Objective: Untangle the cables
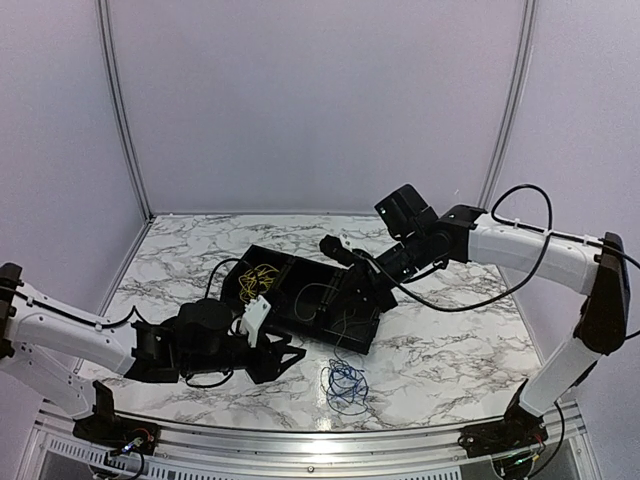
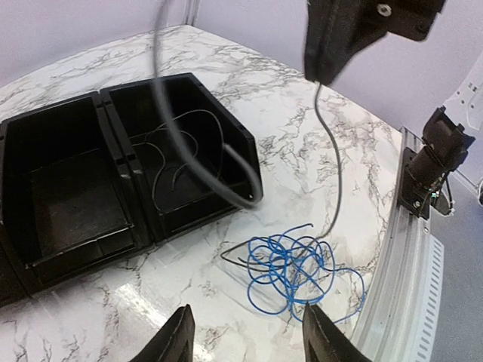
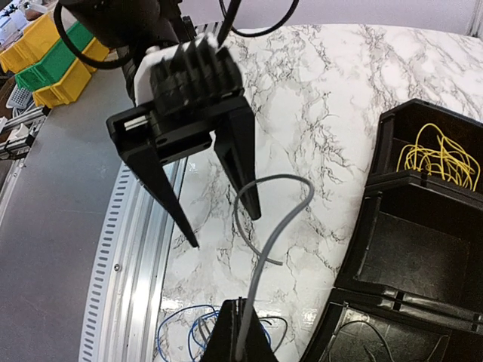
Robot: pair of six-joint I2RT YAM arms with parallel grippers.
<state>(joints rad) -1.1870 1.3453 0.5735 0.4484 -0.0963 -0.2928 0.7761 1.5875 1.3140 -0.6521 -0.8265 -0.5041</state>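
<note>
A small tangle of blue wires (image 1: 345, 385) lies on the marble table near the front edge, just right of my left gripper (image 1: 292, 358). It also shows in the left wrist view (image 2: 294, 264), ahead of the open, empty left gripper (image 2: 247, 335). Yellow wires (image 1: 262, 280) lie in the left compartment of the black tray (image 1: 365, 335). My right gripper (image 3: 241, 320) is shut on a thin grey wire (image 3: 275, 226) and holds it above the table. The wire hangs from that gripper (image 2: 324, 60) down into the blue tangle. Its free end curls close to the left gripper's fingers (image 3: 241, 177).
Thin grey wires (image 2: 181, 151) lie in a right compartment of the tray (image 2: 241, 143). An aluminium rail (image 2: 404, 271) runs along the front table edge right by the blue tangle. Yellow and green bins (image 3: 53, 53) stand beyond the table. Enclosure walls close the back and sides.
</note>
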